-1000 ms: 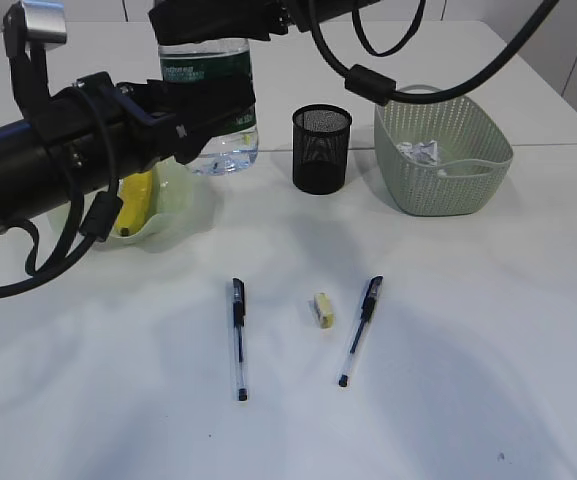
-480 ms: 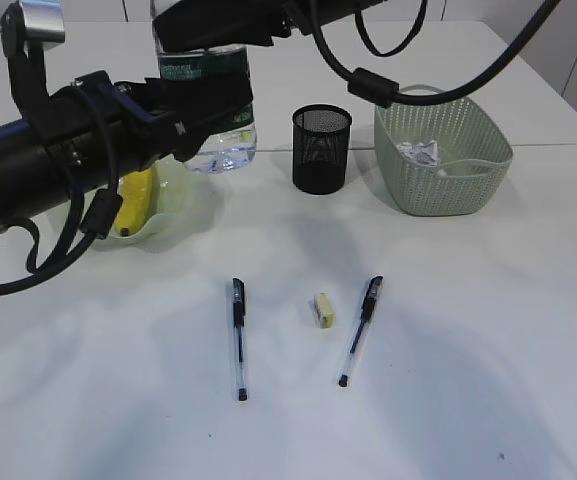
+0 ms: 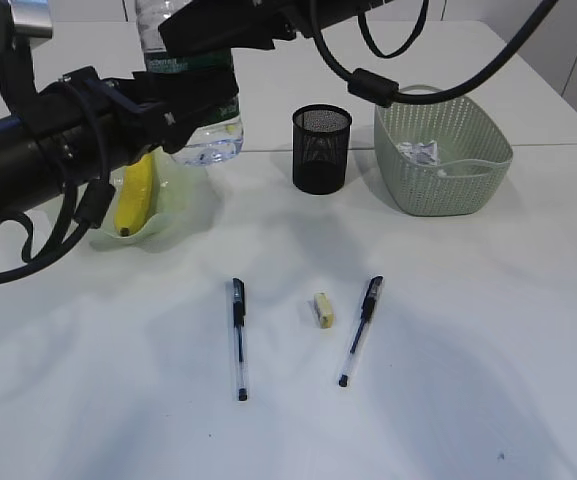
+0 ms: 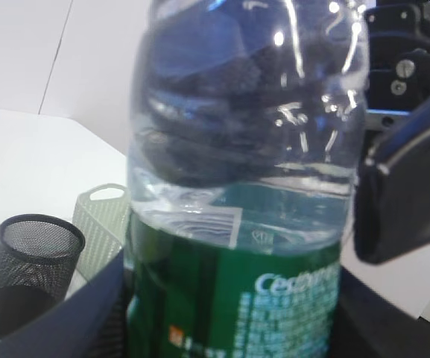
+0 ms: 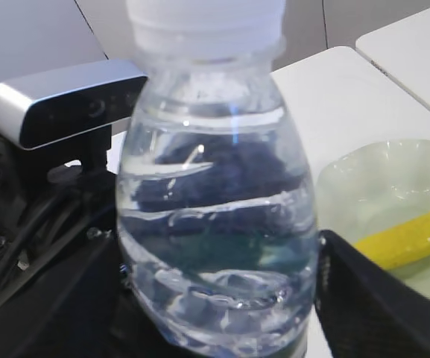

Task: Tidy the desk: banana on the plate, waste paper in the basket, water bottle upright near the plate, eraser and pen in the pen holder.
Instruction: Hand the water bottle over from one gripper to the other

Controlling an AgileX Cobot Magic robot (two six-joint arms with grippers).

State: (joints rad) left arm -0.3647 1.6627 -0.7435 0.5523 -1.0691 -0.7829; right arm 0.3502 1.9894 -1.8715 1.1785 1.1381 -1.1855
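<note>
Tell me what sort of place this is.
Most likely a lab's mock office desk: a plain white tabletop with two pens, an eraser and a black mesh pen holder, while two black robot arms handle a water bottle.

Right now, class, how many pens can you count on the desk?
2. One pen lies left of the eraser, the other pen lies right of it. The pen holder looks empty, though its mesh could hide something at the bottom.

Left tool [image 3: 193, 105], right tool [image 3: 203, 25], both clamping, raised
</note>
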